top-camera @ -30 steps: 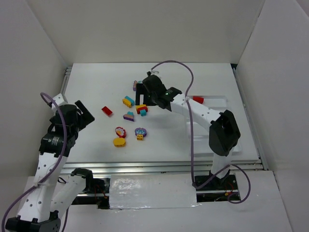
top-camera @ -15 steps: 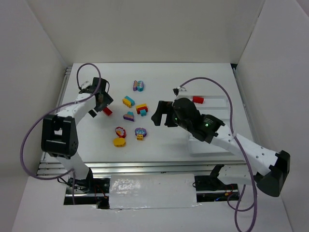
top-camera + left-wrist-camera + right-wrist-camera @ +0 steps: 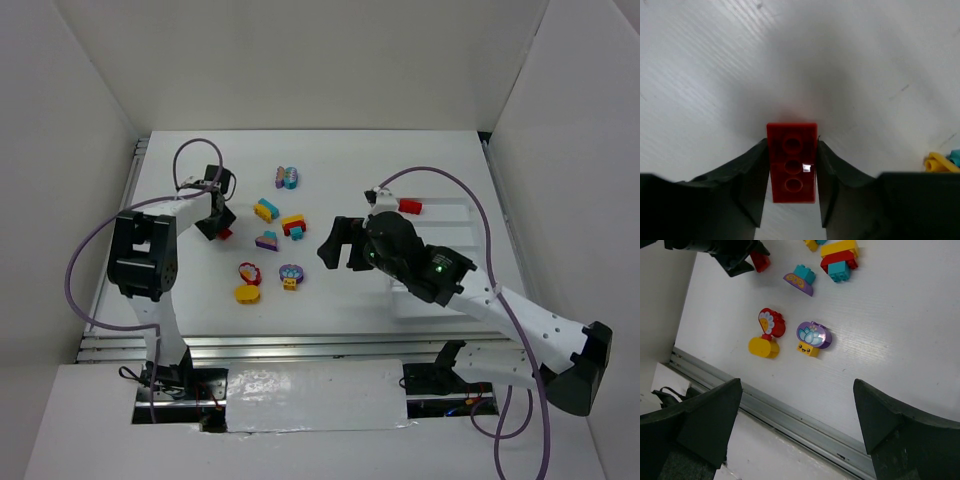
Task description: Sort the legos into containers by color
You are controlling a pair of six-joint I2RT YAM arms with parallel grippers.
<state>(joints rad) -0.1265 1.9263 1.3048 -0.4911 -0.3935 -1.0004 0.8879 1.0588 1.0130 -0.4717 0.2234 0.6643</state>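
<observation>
- This is a robotics lab test cell: a white table (image 3: 330,305) is boxed in by plain white panels (image 3: 300,60) behind it and on both sides.
- Two white-and-black robot arms, the left arm (image 3: 135,262) and the right arm (image 3: 505,305), rise from the table's near edge.
- Purple cables (image 3: 70,285) loop loosely from the arms above the table.
- Bare aluminium rails (image 3: 300,345) run along the table's near edge, with exposed wiring (image 3: 468,403) just below them.
- Bright toy bricks (image 3: 267,240) lie scattered on the table's left half.
</observation>
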